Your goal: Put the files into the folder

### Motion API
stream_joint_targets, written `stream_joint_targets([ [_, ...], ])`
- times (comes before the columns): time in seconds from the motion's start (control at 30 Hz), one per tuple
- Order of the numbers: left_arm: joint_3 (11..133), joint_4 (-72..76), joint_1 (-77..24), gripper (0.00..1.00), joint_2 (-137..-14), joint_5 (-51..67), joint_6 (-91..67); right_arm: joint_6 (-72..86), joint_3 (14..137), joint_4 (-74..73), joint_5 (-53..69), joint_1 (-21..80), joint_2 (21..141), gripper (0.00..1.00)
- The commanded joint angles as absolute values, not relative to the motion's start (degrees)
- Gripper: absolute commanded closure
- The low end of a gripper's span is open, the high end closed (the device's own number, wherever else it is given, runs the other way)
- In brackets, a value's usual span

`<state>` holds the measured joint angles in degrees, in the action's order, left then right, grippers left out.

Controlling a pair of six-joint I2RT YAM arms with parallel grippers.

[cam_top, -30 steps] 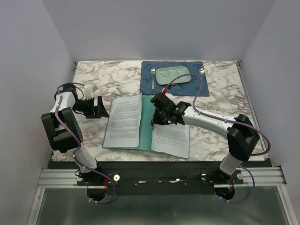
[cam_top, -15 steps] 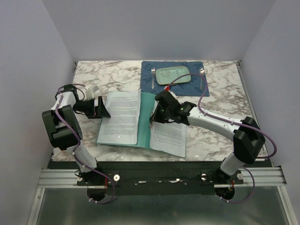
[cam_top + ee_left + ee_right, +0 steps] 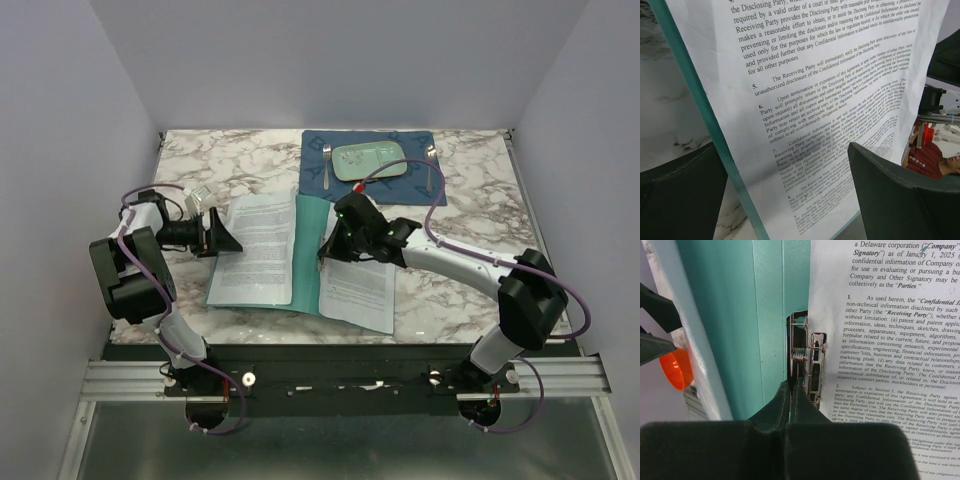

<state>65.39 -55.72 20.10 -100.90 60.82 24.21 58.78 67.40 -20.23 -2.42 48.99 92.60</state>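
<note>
I see my left arm [image 3: 135,265] folded by the left edge of the surface, the left pincer [image 3: 220,236] pointing right, fingers spread wide. My right arm [image 3: 450,262] stretches from the near right corner toward the middle, the right pincer [image 3: 791,389] angled down, fingers pressed together.

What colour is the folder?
The folder is teal green, clearest in the right wrist view.

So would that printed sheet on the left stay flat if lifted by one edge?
Probably not: the left sheet looks thin and curves in the left wrist view, so it would likely droop. It seems light, so a push may slide or crumple it. The folder beneath looks somewhat stiffer: its edge runs straight.
</note>
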Motion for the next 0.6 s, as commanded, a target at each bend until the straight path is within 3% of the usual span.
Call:
stream_joint_targets([
  [0.0, 64.6, -57.1, 19.5, 0.01, -97.0, 68.2, 24.3, 60.2, 67.7, -15.8, -0.6, 48.9, 92.9, 0.99],
  [0.07, 65.3, -57.2, 19.5, 0.02, -96.8, 67.9, 22.9, 60.1, 67.5, -15.9, -0.7, 48.9, 93.1, 0.99],
  [0.33, 66.3, -57.3, 19.6, 0.39, -94.1, 64.9, 20.4, 59.3, 67.1, -16.1, -0.6, 48.9, 94.5, 1.00],
  [0.57, 66.8, -57.4, 19.6, 0.51, -93.9, 64.2, 18.6, 58.2, 67.8, -16.3, -0.4, 49.0, 95.5, 0.99],
])
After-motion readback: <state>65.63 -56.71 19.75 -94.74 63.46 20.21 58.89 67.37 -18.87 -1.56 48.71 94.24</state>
